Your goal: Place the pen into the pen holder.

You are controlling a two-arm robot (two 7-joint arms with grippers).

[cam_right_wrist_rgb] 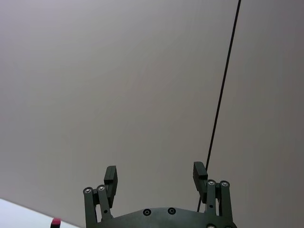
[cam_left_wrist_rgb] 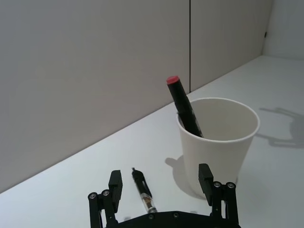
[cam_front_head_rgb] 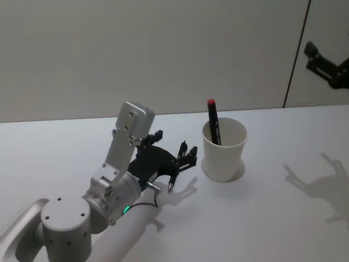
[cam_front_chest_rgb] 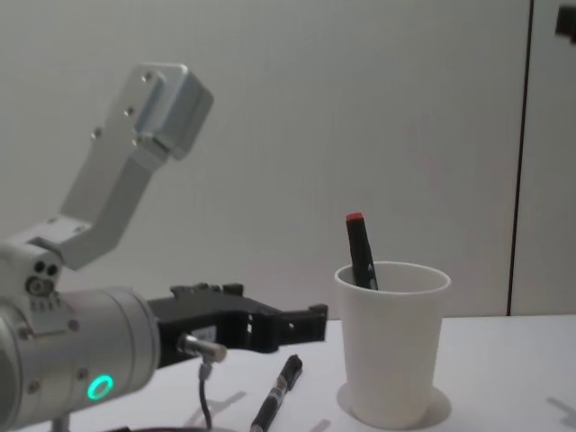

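Just left of the cup (cam_front_head_rgb: pixel 223 155), my left gripper (cam_left_wrist_rgb: pixel 160 175) hovers low over the table (cam_front_head_rgb: pixel 283 218), fingers apart and empty. Beneath it the pen (cam_left_wrist_rgb: pixel 143 192) lies flat, near the cup's base but apart from it. A red-capped marker (cam_front_head_rgb: pixel 213 123) leans inside the cup. High to the cup's right, my right gripper (cam_right_wrist_rgb: pixel 155 171) hangs spread and empty.

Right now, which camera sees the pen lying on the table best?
The left wrist view. There the pen lies nearly whole on the table, by the open left gripper. The chest view shows it from the side, its near end cut off at the edge. In the head view the gripper covers its middle.
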